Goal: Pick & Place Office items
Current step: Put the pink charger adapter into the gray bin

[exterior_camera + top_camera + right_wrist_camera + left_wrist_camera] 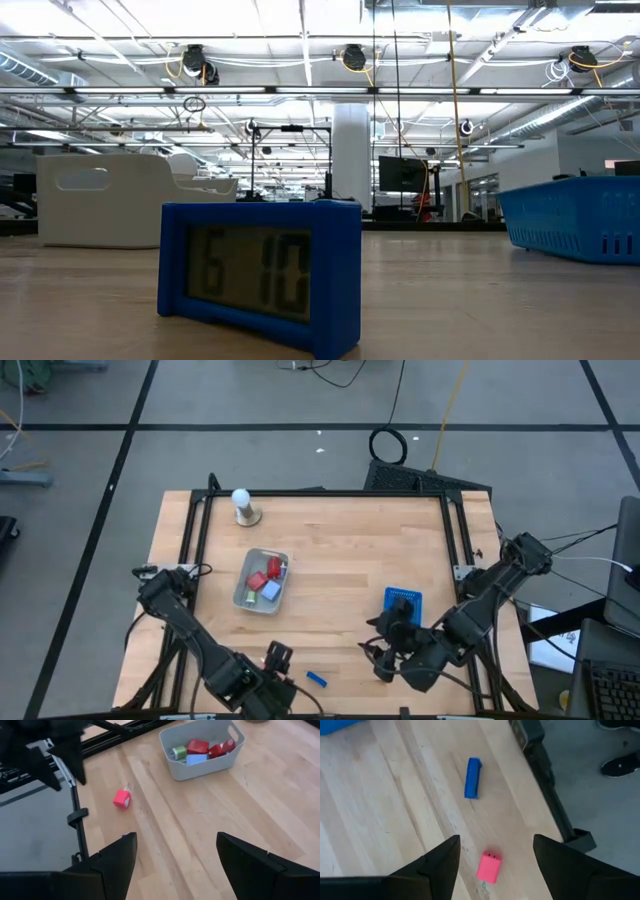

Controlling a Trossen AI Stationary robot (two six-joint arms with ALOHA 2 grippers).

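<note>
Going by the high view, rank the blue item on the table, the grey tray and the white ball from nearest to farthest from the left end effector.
From the left end effector, at the table's near edge:
1. Blue item, just to its right.
2. Grey tray, farther in, mid-table.
3. White ball, at the far edge.

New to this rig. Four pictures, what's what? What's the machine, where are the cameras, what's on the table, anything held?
Two dark robot arms work at a wooden table. One camera looks straight down, one sits at table height, and one rides on each wrist.

On the table: a grey tray holding red, green and pale blue items, a blue tray, a white ball on a brass base, a blue digital clock and a small red block.

The left gripper is open above the red block. The right gripper is open too. Neither holds anything.
</note>
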